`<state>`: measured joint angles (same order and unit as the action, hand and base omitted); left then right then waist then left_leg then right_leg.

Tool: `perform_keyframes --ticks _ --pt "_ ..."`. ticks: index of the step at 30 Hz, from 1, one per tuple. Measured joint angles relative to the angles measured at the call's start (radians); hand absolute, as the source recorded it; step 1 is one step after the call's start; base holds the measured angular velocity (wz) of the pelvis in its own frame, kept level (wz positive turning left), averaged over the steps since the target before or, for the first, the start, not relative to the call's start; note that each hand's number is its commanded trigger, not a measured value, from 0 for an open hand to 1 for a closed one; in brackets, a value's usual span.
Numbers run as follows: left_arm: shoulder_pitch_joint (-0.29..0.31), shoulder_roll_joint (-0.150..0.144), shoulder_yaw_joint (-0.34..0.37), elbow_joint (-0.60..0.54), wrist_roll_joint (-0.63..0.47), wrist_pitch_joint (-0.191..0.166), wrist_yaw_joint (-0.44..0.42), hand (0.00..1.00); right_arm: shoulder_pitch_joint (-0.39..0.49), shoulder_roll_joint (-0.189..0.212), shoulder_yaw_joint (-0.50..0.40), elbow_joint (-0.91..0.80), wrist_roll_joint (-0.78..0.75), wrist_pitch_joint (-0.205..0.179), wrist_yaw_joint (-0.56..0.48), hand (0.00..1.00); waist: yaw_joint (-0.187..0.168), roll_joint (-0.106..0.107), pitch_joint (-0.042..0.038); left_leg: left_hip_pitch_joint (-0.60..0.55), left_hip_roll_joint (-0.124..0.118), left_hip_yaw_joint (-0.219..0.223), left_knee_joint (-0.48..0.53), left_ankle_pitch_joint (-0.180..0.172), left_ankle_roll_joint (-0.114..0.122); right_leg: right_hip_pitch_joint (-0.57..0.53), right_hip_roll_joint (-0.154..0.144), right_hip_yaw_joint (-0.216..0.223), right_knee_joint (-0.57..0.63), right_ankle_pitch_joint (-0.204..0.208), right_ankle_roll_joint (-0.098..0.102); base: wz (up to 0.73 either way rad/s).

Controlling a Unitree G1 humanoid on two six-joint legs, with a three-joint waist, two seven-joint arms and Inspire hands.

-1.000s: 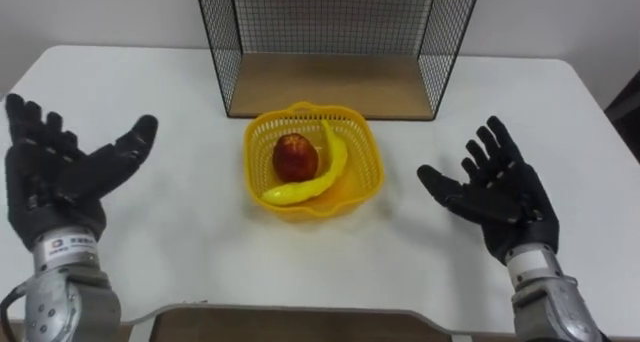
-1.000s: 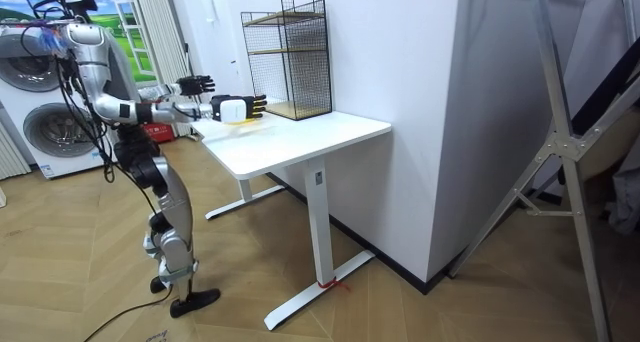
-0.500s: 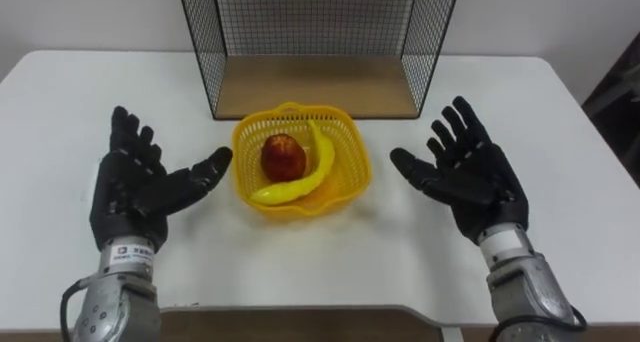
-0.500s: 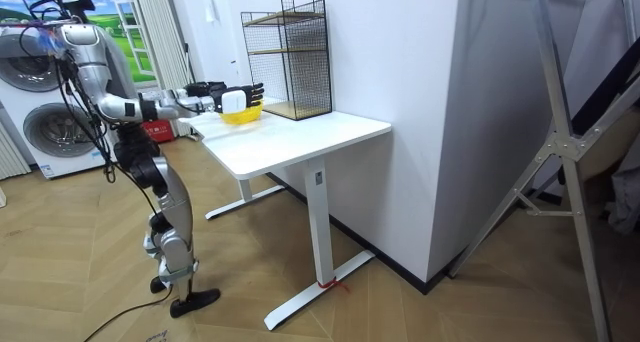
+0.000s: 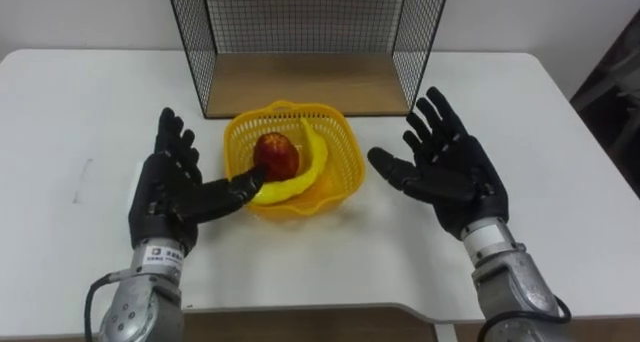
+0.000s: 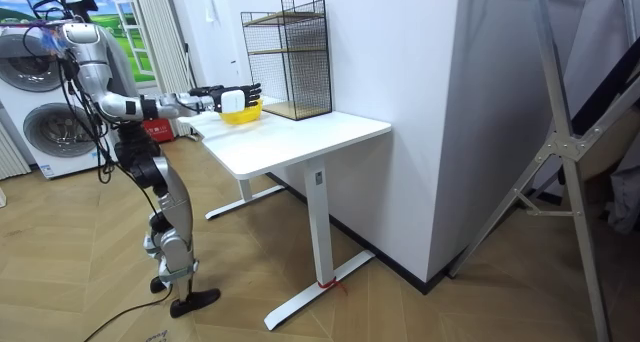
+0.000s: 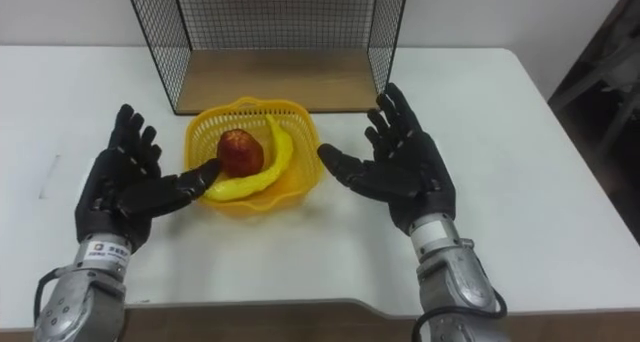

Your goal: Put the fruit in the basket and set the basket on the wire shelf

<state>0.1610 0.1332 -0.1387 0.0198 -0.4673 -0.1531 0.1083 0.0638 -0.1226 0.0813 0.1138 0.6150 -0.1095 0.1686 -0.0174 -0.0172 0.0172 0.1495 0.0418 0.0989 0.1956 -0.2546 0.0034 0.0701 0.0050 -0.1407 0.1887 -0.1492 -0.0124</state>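
Basket (image 5: 343,172), loaded: apple (image 5: 276,154), banana (image 5: 312,165) inside.
Left hand (image 5: 170,197), right hand (image 5: 455,177) flank it, fingers (image 5: 443,117) wide, empty; placed for a two-sided lift to shelf (image 5: 300,82).

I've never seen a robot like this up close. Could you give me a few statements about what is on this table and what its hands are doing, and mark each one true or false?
1. The apple and the banana lie in the yellow basket. True.
2. The basket already stands on the wire shelf. False: it stands on the white table, in front of the shelf.
3. The left hand and the right hand are both open, one on each side of the basket. True.
4. The right hand holds the banana. False: it holds nothing and is apart from the basket.
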Motion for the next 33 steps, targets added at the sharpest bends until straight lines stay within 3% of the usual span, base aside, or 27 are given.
perform_keyframes --ticks 22,33 --pt "0.000 -0.001 -0.024 0.042 -0.001 0.011 -0.012 0.00 -0.046 0.008 0.046 0.037 -0.034 0.002 0.038 0.00 0.002 -0.012 0.0041 -0.001 0.000 0.005 0.003 0.000 0.000 -0.004 -0.001 0.002 0.013 0.000 0.000 0.00" --pt "-0.025 -0.014 -0.022 0.101 -0.002 0.031 -0.014 0.00 -0.061 0.018 0.072 0.071 -0.031 0.002 0.046 0.00 0.035 -0.008 0.0027 -0.003 0.000 0.007 0.009 0.000 0.000 -0.011 -0.003 0.002 0.020 0.001 0.000 0.00"
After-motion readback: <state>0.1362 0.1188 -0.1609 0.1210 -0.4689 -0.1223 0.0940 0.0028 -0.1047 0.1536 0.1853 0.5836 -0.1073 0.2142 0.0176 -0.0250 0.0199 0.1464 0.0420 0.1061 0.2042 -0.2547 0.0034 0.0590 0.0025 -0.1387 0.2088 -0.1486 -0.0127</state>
